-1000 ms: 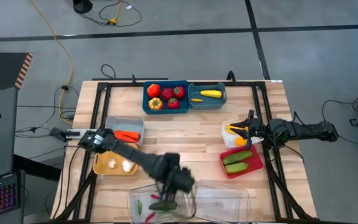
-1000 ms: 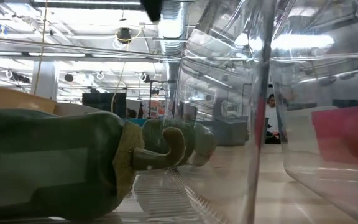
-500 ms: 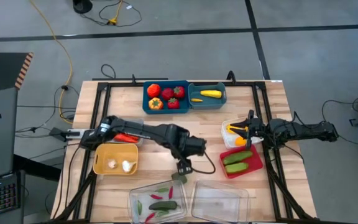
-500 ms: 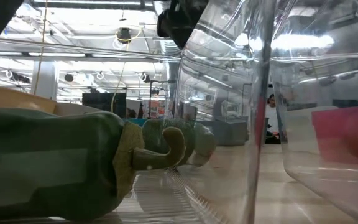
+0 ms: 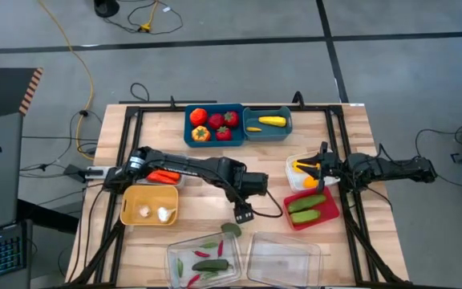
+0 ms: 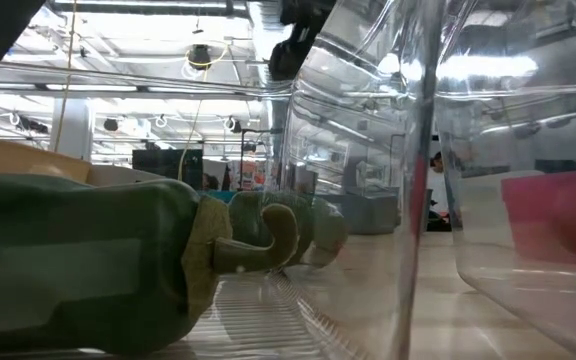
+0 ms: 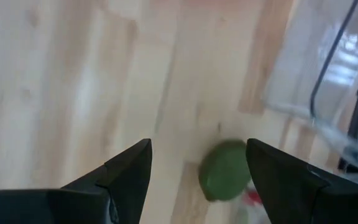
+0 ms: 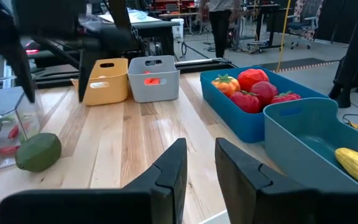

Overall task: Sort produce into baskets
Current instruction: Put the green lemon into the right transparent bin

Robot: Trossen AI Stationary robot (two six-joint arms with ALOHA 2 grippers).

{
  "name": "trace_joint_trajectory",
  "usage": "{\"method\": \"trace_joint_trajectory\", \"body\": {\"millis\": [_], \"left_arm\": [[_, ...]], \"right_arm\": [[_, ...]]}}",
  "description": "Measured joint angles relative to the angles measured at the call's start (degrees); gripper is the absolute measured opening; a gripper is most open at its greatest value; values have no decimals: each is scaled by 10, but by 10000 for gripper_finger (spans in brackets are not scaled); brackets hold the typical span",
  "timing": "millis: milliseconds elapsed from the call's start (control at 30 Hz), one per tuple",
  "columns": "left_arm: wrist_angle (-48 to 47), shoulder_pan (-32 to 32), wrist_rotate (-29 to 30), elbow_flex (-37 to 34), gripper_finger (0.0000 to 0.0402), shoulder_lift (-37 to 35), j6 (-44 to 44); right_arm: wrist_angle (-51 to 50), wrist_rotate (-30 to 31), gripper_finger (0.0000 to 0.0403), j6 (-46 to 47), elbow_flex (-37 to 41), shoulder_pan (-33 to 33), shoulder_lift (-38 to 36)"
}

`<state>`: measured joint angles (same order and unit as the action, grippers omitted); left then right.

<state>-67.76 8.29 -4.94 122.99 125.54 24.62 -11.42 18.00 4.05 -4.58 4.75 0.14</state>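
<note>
My left gripper [image 5: 241, 214] is open and empty, hanging over bare table between the bins. A round green fruit [image 5: 231, 229] lies on the wood just on its near side, against the far rim of the left clear tray [image 5: 175, 250]. In the left wrist view the fruit [image 7: 225, 170] shows on the table beyond the gap between my fingers [image 7: 197, 146]. The tray holds a green cucumber-like piece [image 5: 209, 264], small green pieces and red chillies. My right gripper [image 5: 321, 166] waits, partly open, over the white bin [image 5: 293, 163]; it also shows in the right wrist view [image 8: 199, 149].
Two teal bins [image 5: 191, 135] [image 5: 285, 132] with red fruit and a yellow piece stand at the far edge. A grey bin [image 5: 175, 159], a yellow bin [image 5: 135, 197], a red bin [image 5: 329, 215] with cucumbers and an empty clear tray [image 5: 283, 257] surround bare wood mid-table.
My left gripper has moved level from over the left clear tray toward the table's far edge and a little right. The round green fruit, covered by the gripper a second ago, now shows on the wood at the tray's far rim.
</note>
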Motion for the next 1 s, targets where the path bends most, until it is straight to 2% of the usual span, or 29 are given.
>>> {"method": "trace_joint_trajectory", "body": {"millis": [133, 300, 633, 1000], "left_arm": [[2, 5, -41, -39, 259, 1, -9], [15, 6, -106, -76, 300, 1, -43], [65, 7, -113, -120, 393, 2, -90], [102, 8, -118, -125, 397, 2, -133]], "right_arm": [[0, 0, 111, 0, 0, 0, 0], [0, 0, 111, 0, 0, 0, 0], [0, 0, 111, 0, 0, 0, 0], [0, 0, 111, 0, 0, 0, 0]]}}
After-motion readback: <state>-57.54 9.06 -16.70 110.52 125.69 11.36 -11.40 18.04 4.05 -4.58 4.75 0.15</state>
